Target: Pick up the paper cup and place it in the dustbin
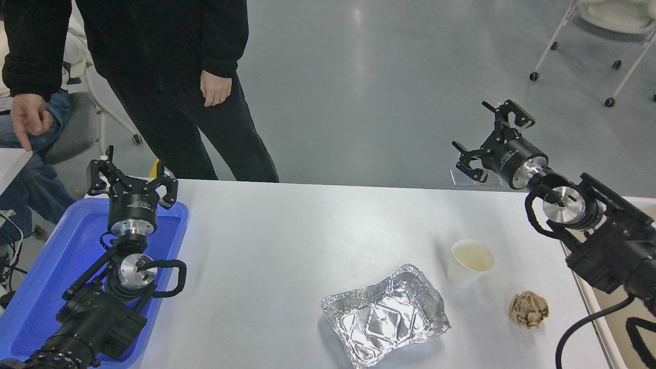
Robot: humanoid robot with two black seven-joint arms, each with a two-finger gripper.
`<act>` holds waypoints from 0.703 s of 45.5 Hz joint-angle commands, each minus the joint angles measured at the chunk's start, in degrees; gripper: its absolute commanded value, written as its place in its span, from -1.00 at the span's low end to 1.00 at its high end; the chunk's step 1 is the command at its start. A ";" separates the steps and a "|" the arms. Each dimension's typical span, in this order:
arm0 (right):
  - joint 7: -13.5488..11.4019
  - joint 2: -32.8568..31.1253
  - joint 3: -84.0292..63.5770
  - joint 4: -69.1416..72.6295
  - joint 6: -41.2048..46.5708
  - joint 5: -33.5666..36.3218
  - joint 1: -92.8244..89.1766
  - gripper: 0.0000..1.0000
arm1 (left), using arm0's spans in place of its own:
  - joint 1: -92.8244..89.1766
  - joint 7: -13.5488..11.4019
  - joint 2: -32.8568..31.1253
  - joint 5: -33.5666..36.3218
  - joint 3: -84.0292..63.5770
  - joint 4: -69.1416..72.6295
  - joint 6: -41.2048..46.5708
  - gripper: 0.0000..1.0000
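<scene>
Nearest the camera, at the lower left, the parked left arm lies over a blue shallow tray (31, 287), its left tool (132, 179) with fingers spread apart and empty. A crinkled silver foil tray (385, 313) lies at the near edge of the white desk (287, 230), with a crumpled brown paper ball (529, 309) to its right.

The paper cup (469, 262) stands upright on the desk, mouth up, just beyond the foil tray's far right corner and well apart from both arms. The right tool (492, 138) hangs high above the desk's far right edge, fingers apart, holding nothing, and well away from the cup. At the right edge of the desk a strip of beige with a pale rim shows under the right arm, probably the dustbin (597, 312), though most of it is hidden or out of the picture.

By my reading the task has not begun: the cup is untouched, no grasp is made, and reaching, lifting, carrying to the bin and letting go are all left.

Count: one paper cup, one foil tray, one paper ball, one blue tray, one likely dustbin, two arms each with one tool. One person (169, 77) in dark clothes stands at the far side, and part of a second, seated person (31, 118) shows at the left edge.
</scene>
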 commanded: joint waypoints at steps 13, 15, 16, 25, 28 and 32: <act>-0.78 -17.39 -29.36 12.72 -4.57 -2.16 17.37 1.00 | 0.00 0.00 0.00 0.00 0.00 0.00 0.00 0.98; -0.78 -18.88 -34.19 13.51 -4.57 -2.08 20.71 1.00 | 0.00 0.00 0.00 0.00 0.00 0.00 0.00 0.98; -0.78 -19.59 -36.48 14.03 -4.57 -2.08 22.47 1.00 | 0.00 0.00 0.00 0.00 0.00 0.00 0.00 0.98; -0.69 -23.37 -55.12 20.36 -4.57 -1.90 35.92 1.00 | 0.00 0.00 0.00 0.00 0.00 0.00 0.00 0.98; -0.69 -23.99 -60.13 22.99 -4.57 -1.90 40.05 1.00 | 0.00 0.00 0.00 0.00 0.00 0.00 0.00 0.98; -0.69 -24.43 -66.72 27.65 -4.57 -1.99 46.03 1.00 | 0.00 0.00 0.00 0.00 0.00 0.00 0.00 0.98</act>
